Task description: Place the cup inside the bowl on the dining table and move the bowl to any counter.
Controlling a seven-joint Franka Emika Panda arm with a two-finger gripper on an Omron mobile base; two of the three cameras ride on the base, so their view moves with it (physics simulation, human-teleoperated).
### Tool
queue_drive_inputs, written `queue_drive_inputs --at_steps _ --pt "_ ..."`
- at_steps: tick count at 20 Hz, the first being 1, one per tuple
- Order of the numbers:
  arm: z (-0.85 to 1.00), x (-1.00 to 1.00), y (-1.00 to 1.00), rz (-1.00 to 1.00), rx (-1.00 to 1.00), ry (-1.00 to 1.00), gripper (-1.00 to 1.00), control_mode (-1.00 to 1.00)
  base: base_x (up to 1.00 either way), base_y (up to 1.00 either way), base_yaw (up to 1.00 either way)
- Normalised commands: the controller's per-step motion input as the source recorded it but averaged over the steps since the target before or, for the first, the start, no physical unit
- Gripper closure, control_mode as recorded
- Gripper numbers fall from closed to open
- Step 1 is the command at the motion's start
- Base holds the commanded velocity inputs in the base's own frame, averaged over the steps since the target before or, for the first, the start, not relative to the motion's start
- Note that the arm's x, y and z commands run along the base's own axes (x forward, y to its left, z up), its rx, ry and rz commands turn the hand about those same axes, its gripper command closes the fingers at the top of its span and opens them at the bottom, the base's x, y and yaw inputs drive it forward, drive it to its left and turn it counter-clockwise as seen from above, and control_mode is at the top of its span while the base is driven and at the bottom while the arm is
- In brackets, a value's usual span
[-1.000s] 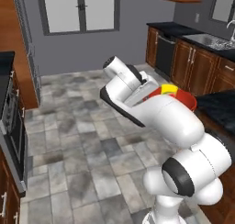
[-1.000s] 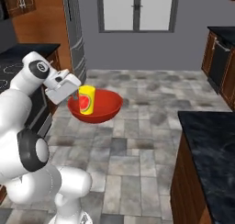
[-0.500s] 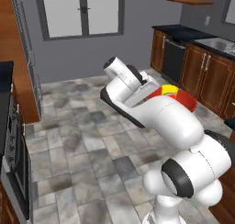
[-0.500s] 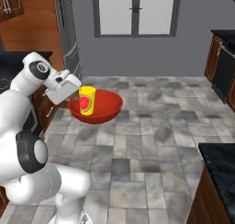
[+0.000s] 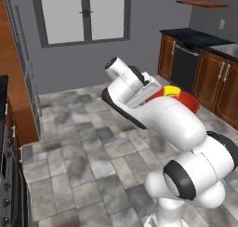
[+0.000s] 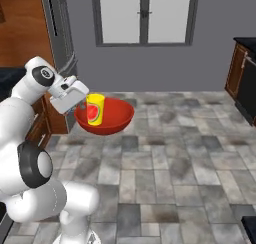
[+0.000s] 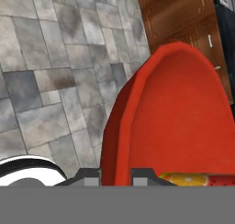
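The small yellow cup with a red mark on its side (image 6: 95,109) already sits inside the wide, shallow red bowl (image 6: 111,117), so the first part of the job looks done. The robot's two-finger gripper (image 6: 79,109) holds the bowl up in the air, high over the grey stone floor tiles (image 6: 165,158). Its jaws are nearly closed, pinching the bowl's rim, with one fingertip on the inside and one on the outside. The step in hand seems to be carrying the bowl to a counter. A black stone-topped counter over reddish-brown wooden cabinets (image 5: 195,37) stands against the far wall in the left base view, off to the right of the arm. The next move probably calls for getting the bowl over to that top, keeping it level so the cup stays in, and then setting it down well back from the edge. The floor between the robot and the cabinets looks wide and free. The grip is only on one side of the rim, so the bowl could tip if moved fast.
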Motion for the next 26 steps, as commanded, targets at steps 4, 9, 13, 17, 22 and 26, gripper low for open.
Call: queue_drive_inputs --at_steps 4,9,13,17,22,26 --pt "0.00 0.00 0.00 0.00 0.00 0.00 1.00 1.00 1.00 0.16 -0.05" --pt "0.00 0.00 0.00 0.00 0.00 0.00 1.00 1.00 1.00 0.04 0.00" --pt "0.00 0.00 0.00 0.00 0.00 0.00 1.00 1.00 1.00 0.02 0.00" --pt "0.00 0.00 0.00 0.00 0.00 0.00 1.00 1.00 1.00 0.00 0.00" --pt "0.00 0.00 0.00 0.00 0.00 0.00 1.00 1.00 1.00 -0.04 0.01" --pt "0.00 0.00 0.00 0.00 0.00 0.00 1.00 1.00 1.00 -0.57 0.06"
